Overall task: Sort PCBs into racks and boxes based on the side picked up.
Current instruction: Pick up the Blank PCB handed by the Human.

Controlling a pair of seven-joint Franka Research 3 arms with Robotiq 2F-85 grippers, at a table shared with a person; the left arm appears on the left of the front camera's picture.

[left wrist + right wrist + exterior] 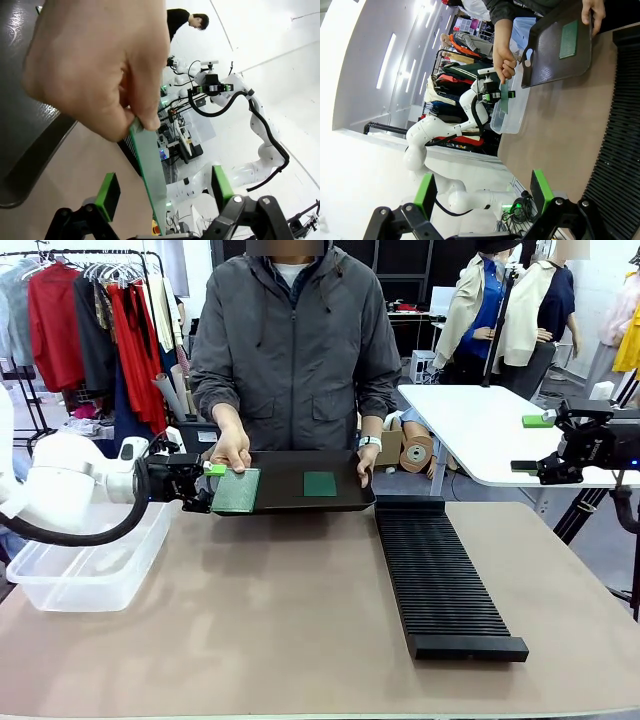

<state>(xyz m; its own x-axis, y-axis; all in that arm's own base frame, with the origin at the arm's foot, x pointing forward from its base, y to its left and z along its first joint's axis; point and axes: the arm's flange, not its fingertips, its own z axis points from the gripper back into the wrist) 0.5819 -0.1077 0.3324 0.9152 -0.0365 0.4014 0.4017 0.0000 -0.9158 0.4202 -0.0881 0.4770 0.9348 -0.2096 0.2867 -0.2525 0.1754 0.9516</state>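
- Left pincer (165, 192) released, pads either side of the PCB (150, 170), not touching it.
- Person's hand (95, 65) pinches the board at the far left, over the black tray (285, 490).
- Risk: the hand lets go before the clench and the board drops.
- Right pincer (484, 190) released, holding nothing.

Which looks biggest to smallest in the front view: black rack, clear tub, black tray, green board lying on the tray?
1. black rack
2-3. clear tub and black tray: alike, tray farther off, unranked
4. green board
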